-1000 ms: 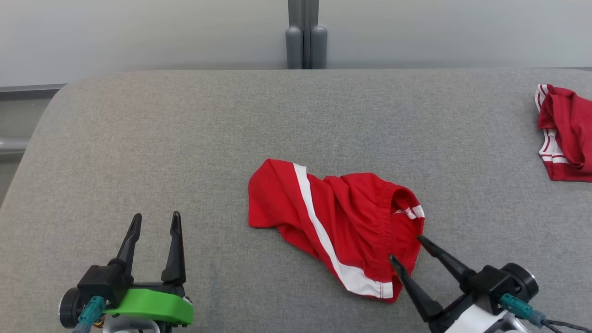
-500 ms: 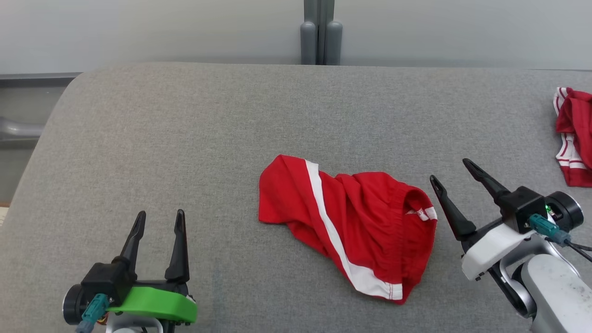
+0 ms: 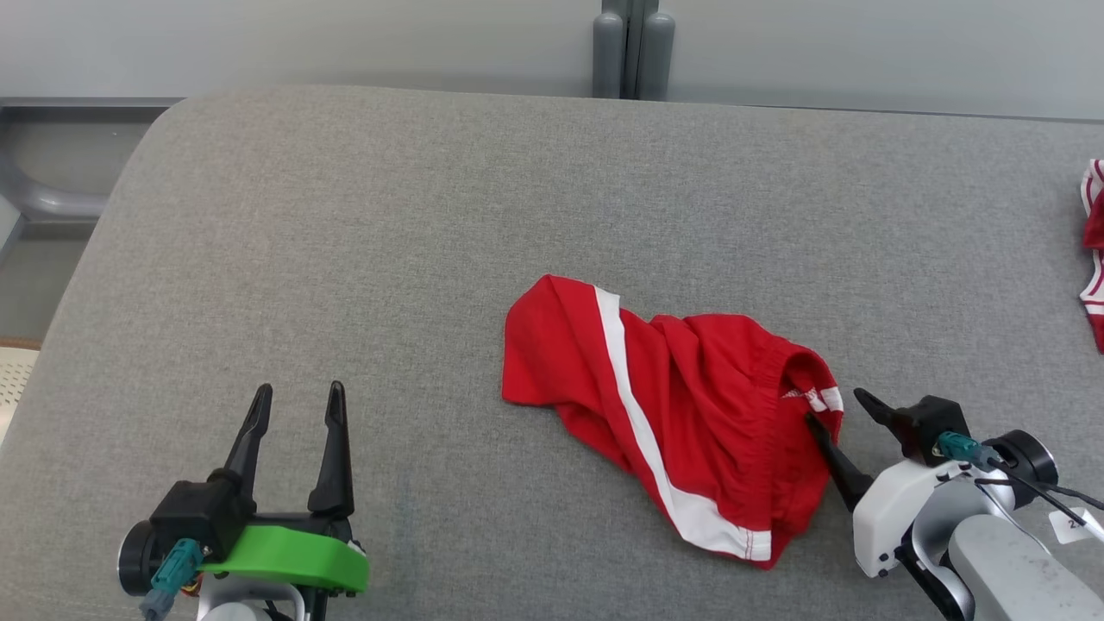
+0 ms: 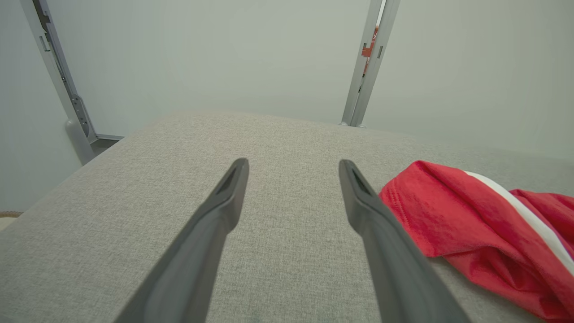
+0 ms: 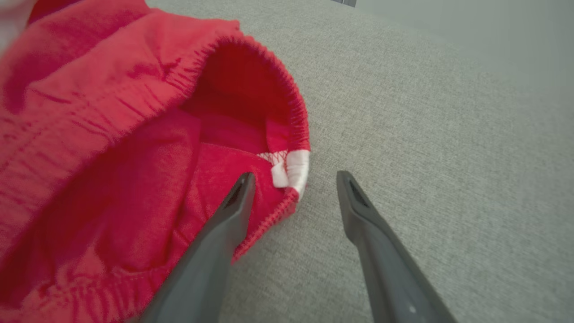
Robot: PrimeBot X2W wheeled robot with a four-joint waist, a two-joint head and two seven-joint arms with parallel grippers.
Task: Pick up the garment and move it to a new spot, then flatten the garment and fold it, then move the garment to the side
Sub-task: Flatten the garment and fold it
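- A pair of red shorts lies crumpled near the middle of the grey fabric-covered bench, a little toward the robot's right. Its long axis runs from about 10 o'clock to 4 o'clock in the head view, with a white stripe tracing the same diagonal.
- The gathered waistband faces 3 o'clock and gapes open, with a small white tab at its far right corner.
- The right gripper sits at that corner with jaws spread and nothing clamped. In the right wrist view one finger lies over the red cloth just inside the waistband's edge and the other stands over bare bench fabric, with the tab between them. Whether the fingertip presses the cloth or hangs just above it cannot be told.
- From this gripper the bulk of the shorts stretches away toward 9 and 10 o'clock.
- The left gripper hovers low at 7 o'clock of the head view, jaws likewise apart and empty. It is well apart from the shorts, whose nearest leg hem lies off at its 2 o'clock.
- The right arm is plainly the nearer one — the first pick-up looks to be its job. Closing on the waistband corner appears to be the step in hand, and none of the moving, flattening or folding looks done.
- A second red garment with white striping pokes in at the 3 o'clock edge of the bench, well apart from the work.
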